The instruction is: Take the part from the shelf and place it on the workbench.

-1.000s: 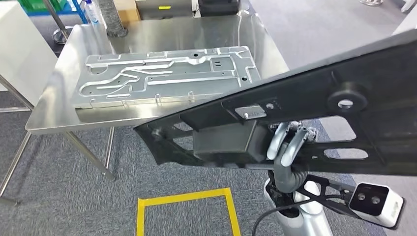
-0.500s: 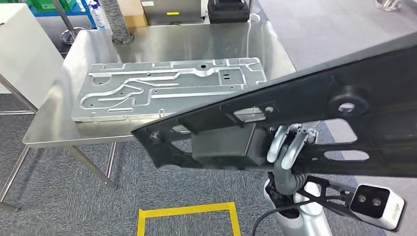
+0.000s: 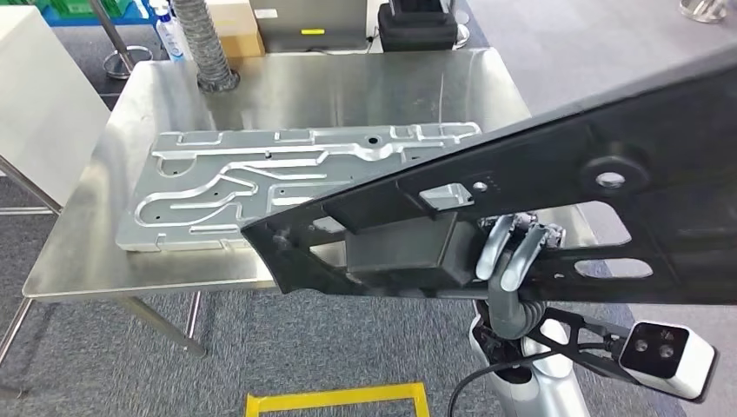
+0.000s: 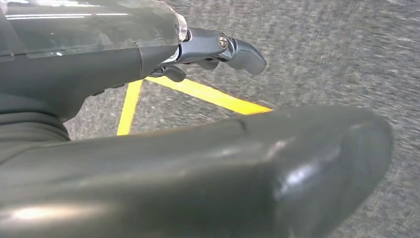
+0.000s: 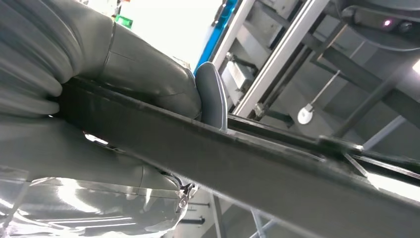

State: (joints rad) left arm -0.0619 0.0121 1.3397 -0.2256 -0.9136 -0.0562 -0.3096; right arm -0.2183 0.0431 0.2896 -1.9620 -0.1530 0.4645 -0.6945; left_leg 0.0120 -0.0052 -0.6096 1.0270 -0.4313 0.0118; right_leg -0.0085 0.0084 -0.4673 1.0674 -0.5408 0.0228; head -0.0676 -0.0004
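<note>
A long black part [image 3: 539,174] with cut-outs and a boxy block underneath slants across the head view, its pointed end over the near edge of the steel workbench [image 3: 348,87]. My right hand [image 3: 508,261] grips the part from below, near its middle. In the right wrist view the part's dark edge [image 5: 247,173] runs between the grey thumb and the fingers of that hand [image 5: 148,74]. My left hand [image 4: 163,163] hangs over the grey carpet, holding nothing, with its dark fingers [image 4: 223,47] apart from the thumb.
A machined aluminium plate [image 3: 261,182] lies flat on the workbench, covering much of its middle. A ribbed hose [image 3: 204,43] and boxes [image 3: 308,22] stand at its far edge. A white cabinet [image 3: 35,104] is on the left. Yellow floor tape [image 3: 335,401] lies below.
The whole picture has shifted: the camera has come closer to the workbench, which now sits lower and larger. The black part stays in my right hand, its tip now over the table's near edge.
</note>
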